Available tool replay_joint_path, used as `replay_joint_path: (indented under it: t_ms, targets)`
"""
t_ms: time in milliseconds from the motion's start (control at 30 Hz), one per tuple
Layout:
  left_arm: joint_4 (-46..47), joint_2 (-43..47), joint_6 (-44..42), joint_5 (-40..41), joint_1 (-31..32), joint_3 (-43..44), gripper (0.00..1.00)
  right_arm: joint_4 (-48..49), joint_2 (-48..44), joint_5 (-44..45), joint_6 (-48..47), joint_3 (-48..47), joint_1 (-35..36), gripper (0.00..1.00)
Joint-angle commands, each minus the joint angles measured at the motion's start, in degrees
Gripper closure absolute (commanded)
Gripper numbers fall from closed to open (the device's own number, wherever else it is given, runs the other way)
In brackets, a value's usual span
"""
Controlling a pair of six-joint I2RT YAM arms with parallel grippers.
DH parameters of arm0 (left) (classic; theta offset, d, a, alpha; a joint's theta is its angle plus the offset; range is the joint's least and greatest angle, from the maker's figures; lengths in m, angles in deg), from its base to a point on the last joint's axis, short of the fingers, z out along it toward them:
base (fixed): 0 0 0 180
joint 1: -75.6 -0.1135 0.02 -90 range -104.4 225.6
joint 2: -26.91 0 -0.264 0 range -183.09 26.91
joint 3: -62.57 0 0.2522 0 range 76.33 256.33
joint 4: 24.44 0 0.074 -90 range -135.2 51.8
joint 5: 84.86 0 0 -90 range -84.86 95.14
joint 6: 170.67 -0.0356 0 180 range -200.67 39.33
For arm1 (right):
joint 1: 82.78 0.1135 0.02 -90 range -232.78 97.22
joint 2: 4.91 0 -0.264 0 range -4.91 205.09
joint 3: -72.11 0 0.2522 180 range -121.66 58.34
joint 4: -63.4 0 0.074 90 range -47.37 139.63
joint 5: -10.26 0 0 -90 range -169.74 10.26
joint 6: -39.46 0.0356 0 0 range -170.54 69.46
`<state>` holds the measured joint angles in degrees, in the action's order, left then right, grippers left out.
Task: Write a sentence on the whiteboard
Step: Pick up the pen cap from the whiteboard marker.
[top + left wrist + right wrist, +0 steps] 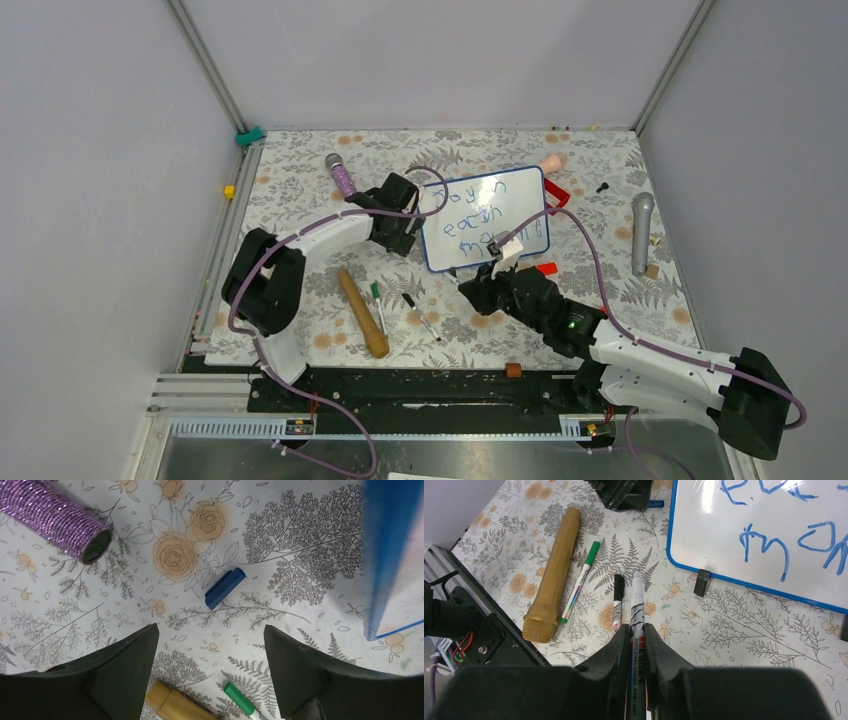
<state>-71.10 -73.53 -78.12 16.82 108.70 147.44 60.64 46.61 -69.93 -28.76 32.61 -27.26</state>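
The floral table point(292, 188) bears the whiteboard point(485, 218), gold microphone point(362, 312), green marker point(378, 303) and seemingly a blue cap point(225, 587).

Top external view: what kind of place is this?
Probably a robot test cell: plain walls on an aluminium frame enclose a floral-covered table, the left arm and right arm are bolted at its near edge, and props like a gold microphone lie scattered.
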Motion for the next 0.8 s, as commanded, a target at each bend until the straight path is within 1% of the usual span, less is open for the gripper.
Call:
replay_joint_path:
  t_ms: [0,100,267,333,467,533,633,733,767]
  targets:
    - [2.37,-3.89,-2.19,-2.33,-0.16,3.33,0.24,1.16,-0.08,-0.05,-1.08,-0.81,0.46,1.00]
    - [2.31,-6.66,-2.19,-3.17,-0.38,4.52,0.29,1.06,-0.05,-0.05,-0.94,-0.81,0.45,1.00]
    - [0.63,-10.88,-2.15,-3.92,-1.39,6.55,0.44,0.85,0.29,0.13,-0.90,-1.11,0.46,1.00]
    - [1.66,-9.85,-2.17,-4.19,-1.43,4.94,0.45,0.82,0.38,0.16,-0.89,-1.19,0.46,1.00]
    - [7.24,-3.27,-2.19,-5.09,-0.93,-2.04,0.44,0.99,0.55,0.21,-0.76,-1.33,0.46,1.00]
    - [8.36,-1.42,-1.99,-4.57,-0.72,-4.45,0.46,1.04,0.79,0.18,-0.63,-1.36,0.45,1.00]
    - [5.45,-3.78,-2.05,-4.34,-0.34,-2.53,0.47,0.80,1.03,-0.06,-0.54,-1.64,0.46,1.00]
    - [2.87,-6.81,-2.19,-2.45,0.98,-0.42,0.52,0.45,0.87,-0.03,-0.43,-1.70,0.46,1.00]
    - [2.77,-7.01,-2.19,-1.88,1.17,-0.41,0.52,0.46,0.68,0.12,-0.39,-1.60,0.46,1.00]
